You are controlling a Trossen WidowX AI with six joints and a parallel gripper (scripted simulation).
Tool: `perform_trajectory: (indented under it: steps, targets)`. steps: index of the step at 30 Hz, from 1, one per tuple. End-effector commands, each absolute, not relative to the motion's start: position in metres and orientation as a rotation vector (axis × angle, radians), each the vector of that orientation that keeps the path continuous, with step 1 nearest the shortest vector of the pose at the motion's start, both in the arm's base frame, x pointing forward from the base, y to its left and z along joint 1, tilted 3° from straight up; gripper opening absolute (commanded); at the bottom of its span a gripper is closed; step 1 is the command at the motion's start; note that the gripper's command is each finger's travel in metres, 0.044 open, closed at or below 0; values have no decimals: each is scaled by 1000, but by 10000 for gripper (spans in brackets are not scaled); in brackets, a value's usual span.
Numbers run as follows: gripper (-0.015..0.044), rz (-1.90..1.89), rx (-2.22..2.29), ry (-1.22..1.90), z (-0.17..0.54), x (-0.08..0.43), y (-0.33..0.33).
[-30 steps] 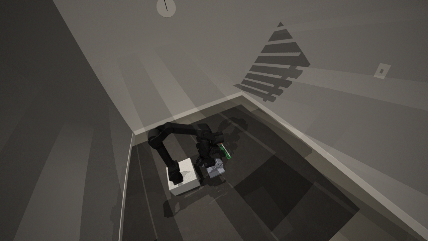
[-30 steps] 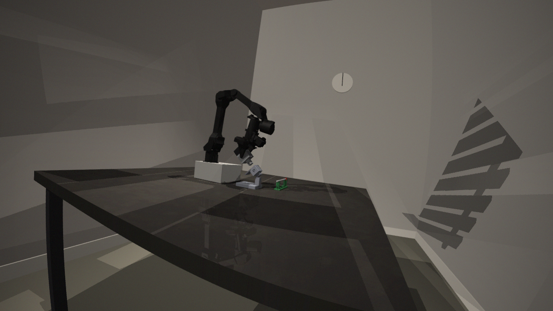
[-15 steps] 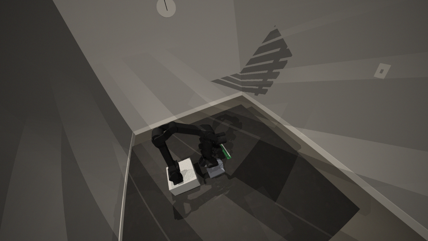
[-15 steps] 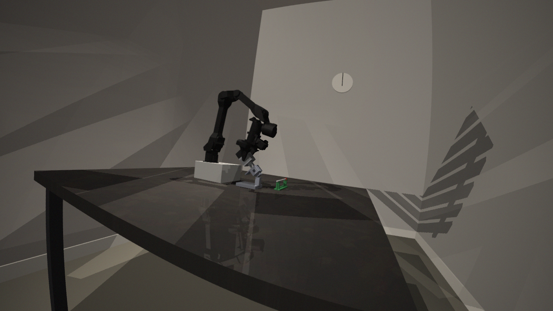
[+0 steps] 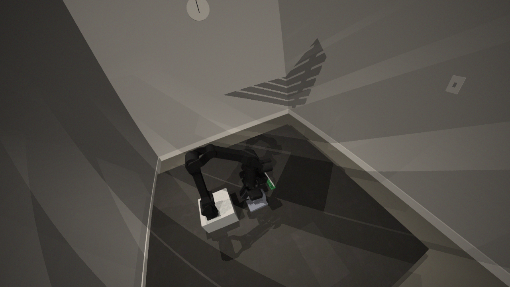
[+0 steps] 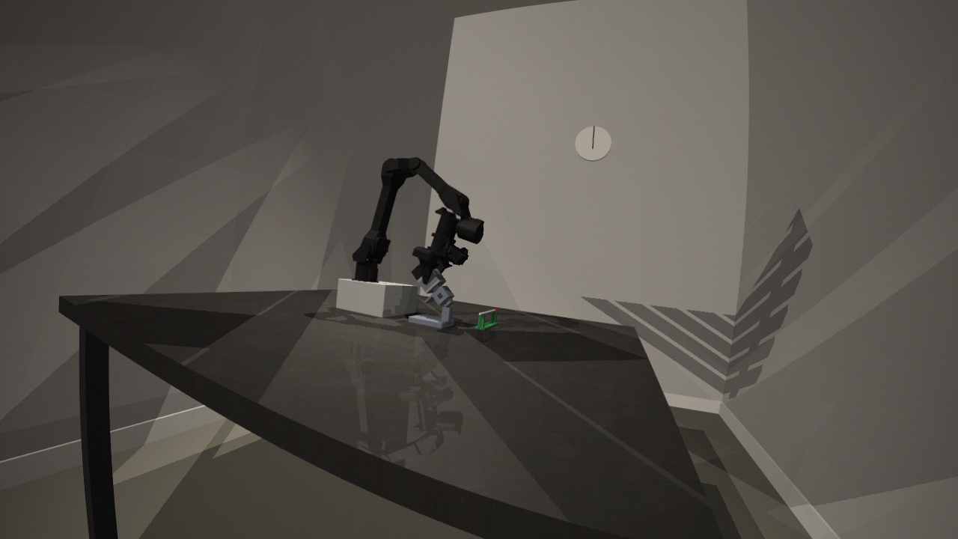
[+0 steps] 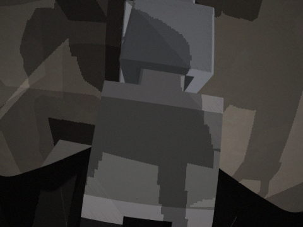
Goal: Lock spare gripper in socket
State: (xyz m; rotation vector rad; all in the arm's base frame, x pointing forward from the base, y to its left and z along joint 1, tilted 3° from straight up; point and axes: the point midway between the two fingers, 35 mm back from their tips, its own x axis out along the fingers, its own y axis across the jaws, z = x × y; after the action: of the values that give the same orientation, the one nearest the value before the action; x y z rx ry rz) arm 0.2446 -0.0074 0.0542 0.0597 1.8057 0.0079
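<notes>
My gripper [image 6: 426,270] [image 7: 151,155] is shut on the spare gripper [image 6: 432,280] [image 7: 151,132], a grey block with a narrower spigot [image 7: 161,81] at its far end. The spigot reaches into the open mouth of the tilted socket [image 6: 440,293] [image 7: 168,34]; its tip is hidden inside, and a stretch of it still shows outside. The socket is part of the pale grey mount [image 5: 257,205] [image 6: 428,321] standing on the table. The lock pin [image 6: 487,312] [image 5: 268,177], a thin whitish rod with a red end, lies across the green rack [image 6: 489,326] [image 5: 270,184], away from the socket.
The arm's white base block [image 5: 220,225] [image 6: 361,297] stands close beside the mount. The green rack stands on the mount's other side. The arm arches above the dark table [image 6: 375,402]. Shadows cross the table and walls.
</notes>
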Motion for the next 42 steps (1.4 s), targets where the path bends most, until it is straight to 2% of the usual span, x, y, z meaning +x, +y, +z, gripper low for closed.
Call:
perform_trajectory:
  steps: [1, 24, 40, 42]
  targets:
    - [0, 3, 60, 1793, 54, 251, -8]
    - [0, 7, 60, 1807, 46, 254, -7]
    - [420, 7, 60, 1807, 46, 254, -7]
    - [440, 7, 60, 1807, 46, 254, -7]
